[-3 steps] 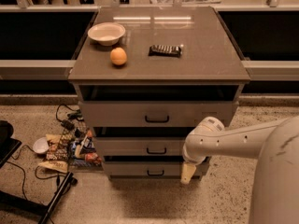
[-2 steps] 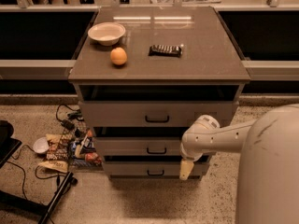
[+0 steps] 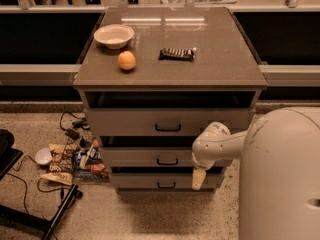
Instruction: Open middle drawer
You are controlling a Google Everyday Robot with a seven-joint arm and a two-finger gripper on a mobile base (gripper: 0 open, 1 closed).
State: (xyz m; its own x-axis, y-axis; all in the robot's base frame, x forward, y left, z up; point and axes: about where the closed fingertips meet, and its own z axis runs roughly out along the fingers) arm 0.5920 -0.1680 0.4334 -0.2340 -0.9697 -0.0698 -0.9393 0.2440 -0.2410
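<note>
Item, far left on the speckled floor: a litter of snack packets and black cables (image 3: 62,159), no part of the job. Item: a grey three-drawer cabinet, its glossy brown surface (image 3: 220,59) carrying a shallow white bowl (image 3: 114,35), a round orange fruit (image 3: 127,60) near it, and a dark flat wrapped bar (image 3: 176,54) apart toward the centre. Item, the task's thing: the wide grey flat-fronted middle drawer (image 3: 130,157), set between the taller-fronted top drawer (image 3: 125,121) and the short-fronted bottom drawer (image 3: 135,181), with a dark gap above its front. Handling, by my estimate: a stiff panel that will not flex. It should slide straight outward. Its weight is unknown, since the contents are hidden. The smooth front gives no purchase. The sole hold is the small black rectangular pull handle (image 3: 167,161) at centre. It is thin and likely slippery, so it is best hooked or pinched squarely. A pull off the centre line could rack the box. Item: my cream-coloured end effector (image 3: 198,178), pointing down from my white arm (image 3: 215,143). It sits before the right part of the bottom drawer's front, just under the middle drawer, right of and below the handle and apart from it. Open or closed: I cannot tell. Nothing seen in its hold. Item, far right: my large white rounded body (image 3: 280,174).
</note>
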